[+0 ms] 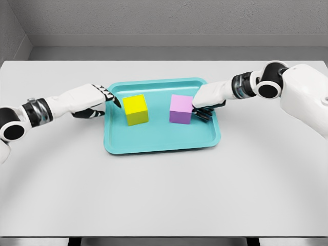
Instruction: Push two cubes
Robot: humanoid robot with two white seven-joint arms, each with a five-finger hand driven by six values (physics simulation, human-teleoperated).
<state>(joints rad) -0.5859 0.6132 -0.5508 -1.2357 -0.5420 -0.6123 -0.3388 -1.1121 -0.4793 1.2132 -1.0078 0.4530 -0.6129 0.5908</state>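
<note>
A head-camera view looks down on a pale grey table (164,195) with a shallow teal tray (159,143) set a little beyond its middle. Two cubes stand upright on the tray floor, apart from each other: a yellow cube (136,109) left of centre and a pink-purple cube (181,108) right of centre

The left hand (100,101) reaches in from the left over the tray's left rim. Its dark fingertips are drawn together and point at the yellow cube's left face, just beside it; whether they touch cannot be told. It holds nothing

The right hand (207,102) comes in from the right, inside the tray. Its fingers are curled and bunched against the right face of the pink-purple cube, seemingly touching it low down, and gripping nothing

The step in hand appears to be the push itself, each hand driving its cube inward toward the tray's middle. To do this well, each hand should probably press flat on the centre of the cube's outer face, low enough that the cube slides rather than tips, and move in a straight line so the cube does not spin away. Matching the pace of both arms would likely help the cubes meet squarely, and the left wrist should clear the rim so the tray itself is not shoved
</note>
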